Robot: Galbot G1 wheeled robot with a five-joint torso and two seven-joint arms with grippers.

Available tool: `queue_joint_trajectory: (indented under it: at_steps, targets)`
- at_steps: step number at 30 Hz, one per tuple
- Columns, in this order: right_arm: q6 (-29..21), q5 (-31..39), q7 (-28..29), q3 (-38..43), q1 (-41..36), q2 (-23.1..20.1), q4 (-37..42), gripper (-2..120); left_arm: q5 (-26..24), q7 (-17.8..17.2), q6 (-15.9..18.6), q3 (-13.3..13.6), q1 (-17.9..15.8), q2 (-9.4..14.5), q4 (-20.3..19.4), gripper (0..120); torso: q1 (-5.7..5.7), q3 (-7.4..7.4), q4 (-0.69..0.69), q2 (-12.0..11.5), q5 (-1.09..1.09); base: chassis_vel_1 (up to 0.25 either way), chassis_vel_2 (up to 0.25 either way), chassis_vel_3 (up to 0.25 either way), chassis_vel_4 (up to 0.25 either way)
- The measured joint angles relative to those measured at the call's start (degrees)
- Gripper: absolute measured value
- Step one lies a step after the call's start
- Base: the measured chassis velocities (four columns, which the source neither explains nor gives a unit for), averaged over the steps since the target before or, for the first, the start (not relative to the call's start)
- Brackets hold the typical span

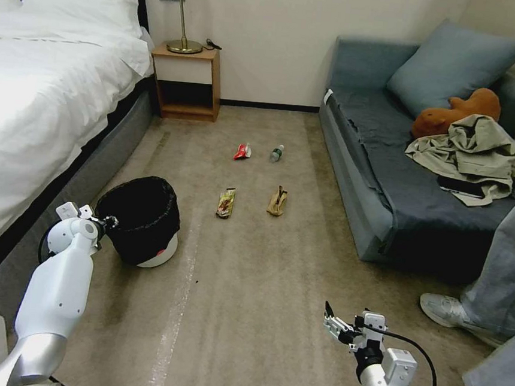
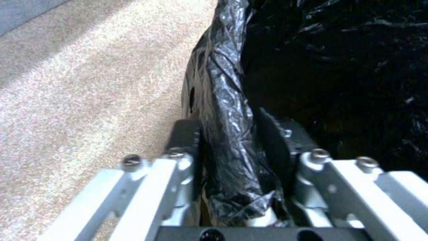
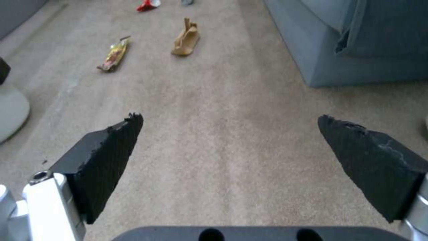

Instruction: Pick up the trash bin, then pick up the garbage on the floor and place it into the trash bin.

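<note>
Your left gripper (image 2: 227,147) sits at the near-left rim of the round white trash bin (image 1: 159,250), the one lined with a crinkly black plastic bag (image 1: 142,207). In the left wrist view you see one finger (image 2: 185,134) outside the wall and one inside, both pressed against the bag-wrapped rim (image 2: 223,100): clamped on the bin. In the head view you can see the bin's base close to the beige-brown short-pile carpet floor (image 1: 248,300), beside the white bed (image 1: 39,78); you cannot tell whether it touches.

Right of the bin, well apart from both grippers, you have the garbage in two rows. Near row: long yellow-brown snack wrapper (image 1: 226,203), then crumpled brown paper bag (image 1: 277,201) to its right. Far row: crumpled red-white wrapper (image 1: 242,151), then small clear bottle with green label (image 1: 276,153). All four lie flat on the carpet, none touching another.

Your right gripper (image 1: 337,327) hangs low over bare carpet at the near right, fingers spread wide, nothing between them. In the right wrist view you see the snack wrapper (image 3: 113,55) and paper bag (image 3: 186,38) well ahead of the open fingers (image 3: 107,157), the red-white wrapper (image 3: 148,4) at the far edge, and the bin's white base (image 3: 11,110) off to one side.

Farther right you have the blue-grey sofa (image 1: 390,186), its front edge near the right gripper's line but not touching it.
</note>
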Motion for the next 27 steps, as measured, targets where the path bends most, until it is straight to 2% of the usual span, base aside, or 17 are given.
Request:
queue_joint_trajectory:
  at_steps: [4, 5, 6, 7, 9, 11, 12, 13, 15, 16, 18, 19, 21, 24, 25, 26, 27]
  targets:
    - [0.10, 0.63, 0.05, 0.09, -0.56, -0.52, 0.24, 100, 0.67, -0.11, -0.20, -0.43, 1.64, -0.11, -2.04, 12, 0.00, 0.00, 0.00, 0.00, -0.05, 0.000, 0.000, 0.000, 0.000]
    - [0.10, 0.63, 0.05, 0.09, -0.56, -0.52, 0.24, 100, 0.67, -0.11, -0.20, -0.43, 1.64, -0.11, -2.04, 12, 0.00, 0.00, 0.00, 0.00, -0.05, 0.000, 0.000, 0.000, 0.000]
    - [0.17, 0.68, 0.08, 0.17, -0.72, -0.76, 0.24, 100, 0.97, 0.01, -0.06, -0.69, 2.84, -0.12, -3.91, 5, 0.00, 0.01, 0.00, 0.00, -0.08, 0.000, 0.000, 0.000, 0.000]
    - [0.17, 0.68, 0.08, 0.17, -0.72, -0.76, 0.24, 100, 0.97, 0.01, -0.06, -0.69, 2.84, -0.12, -3.91, 5, 0.00, 0.01, 0.00, 0.00, -0.08, 0.000, 0.000, 0.000, 0.000]
    - [0.31, 0.75, 0.10, 0.18, -0.96, -1.15, 0.26, 100, 1.63, -0.04, -0.02, -1.42, 5.67, 0.05, -8.95, 2, 0.00, 0.02, -0.01, -0.01, -0.04, 0.000, 0.000, 0.000, 0.000]
    - [0.35, 0.76, 0.11, 0.15, -1.02, -1.24, 0.26, 100, 1.70, -0.09, -0.02, -1.64, 6.45, 0.12, -10.40, 2, 0.00, 0.02, 0.00, -0.01, -0.04, 0.000, 0.000, 0.000, 0.000]
    - [0.48, 0.77, 0.11, 0.05, -1.06, -1.41, 0.31, 100, 1.69, -0.10, 0.07, -2.03, 8.05, 0.24, -13.67, 2, 0.00, 0.02, 0.00, 0.00, -0.05, 0.000, 0.000, 0.000, 0.000]
    - [0.48, 0.77, 0.11, 0.05, -1.06, -1.41, 0.31, 100, 1.69, -0.10, 0.07, -2.03, 8.05, 0.24, -13.67, 2, 0.00, 0.02, 0.00, 0.00, -0.05, 0.000, 0.000, 0.000, 0.000]
    - [0.86, 0.79, 0.11, -0.27, -1.15, -1.79, 0.32, 100, 1.77, -0.26, 0.19, -2.96, 11.71, 0.35, -20.67, 2, 0.00, 0.01, 0.00, 0.00, -0.02, 0.000, 0.000, 0.000, 0.000]
    - [0.86, 0.79, 0.11, -0.27, -1.15, -1.79, 0.32, 100, 1.77, -0.26, 0.19, -2.96, 11.71, 0.35, -20.67, 2, 0.00, 0.01, 0.00, 0.00, -0.02, 0.000, 0.000, 0.000, 0.000]
    - [1.60, 0.94, 0.08, -0.66, -1.15, -2.13, 0.31, 100, 2.43, -0.36, 0.32, -4.21, 15.83, 0.38, -27.54, 2, 0.00, 0.01, -0.01, 0.00, -0.04, 0.000, 0.000, 0.000, 0.000]
    - [1.60, 0.94, 0.08, -0.66, -1.15, -2.13, 0.31, 100, 2.43, -0.36, 0.32, -4.21, 15.83, 0.38, -27.54, 2, 0.00, 0.01, -0.01, 0.00, -0.04, 0.000, 0.000, 0.000, 0.000]
    - [2.94, 1.62, 0.33, -1.27, -0.99, -2.23, 0.03, 100, 2.89, -0.58, 0.84, -5.94, 20.00, 0.13, -35.08, 2, 0.00, 0.01, 0.01, -0.01, -0.03, 0.000, 0.000, 0.000, 0.000]
    - [3.45, 2.00, 0.62, -1.53, -0.83, -2.22, -0.11, 100, 2.91, -0.58, 1.01, -6.42, 21.14, -0.01, -37.35, 2, 0.00, 0.01, 0.00, 0.00, -0.02, 0.000, 0.000, 0.000, 0.000]
    - [5.90, 2.34, 0.84, -2.34, -0.20, -2.18, -0.79, 100, 5.26, 0.13, 1.56, -8.76, 25.62, -0.80, -45.61, 2, 0.00, 0.01, -0.02, 0.00, -0.01, 0.000, 0.000, 0.000, 0.000]
    - [7.16, 2.19, 0.40, -2.77, 0.09, -2.22, -1.16, 100, 8.17, 1.21, 1.60, -10.50, 28.49, -1.53, -49.68, 2, 0.00, 0.01, 0.00, 0.00, -0.01, 0.000, 0.000, 0.000, 0.000]
    - [7.38, 2.13, 0.25, -2.88, 0.15, -2.24, -1.25, 100, 8.98, 1.54, 1.54, -10.86, 29.11, -1.72, -50.39, 2, 0.00, 0.01, 0.01, 0.00, -0.01, 0.000, 0.000, 0.000, 0.000]
